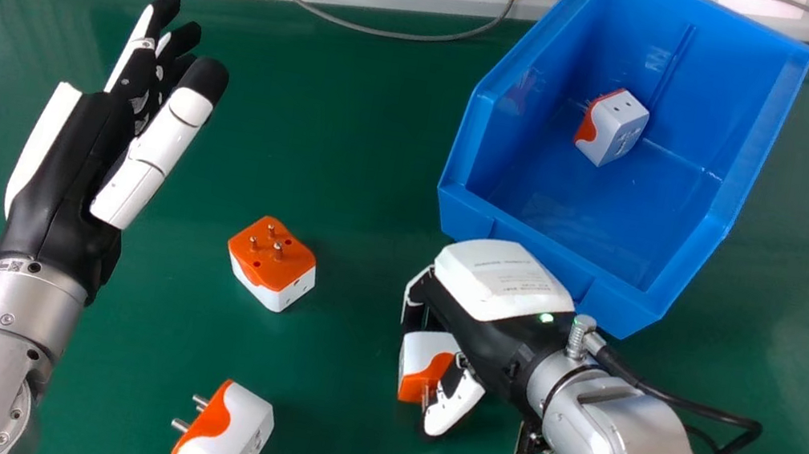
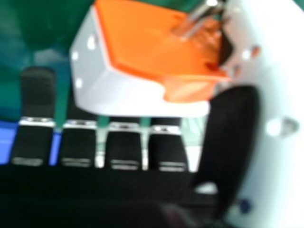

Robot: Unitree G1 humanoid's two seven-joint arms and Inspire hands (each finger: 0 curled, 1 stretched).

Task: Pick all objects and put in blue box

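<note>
left hand open and idle; tipped adapter and pins-up adapter wait on the green table; right hand grips a third adapter, unboxed; blue box holds one adapter: one done, three left.

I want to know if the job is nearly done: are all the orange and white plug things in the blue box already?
No, two plug adapters lie on the green table outside it.
</note>
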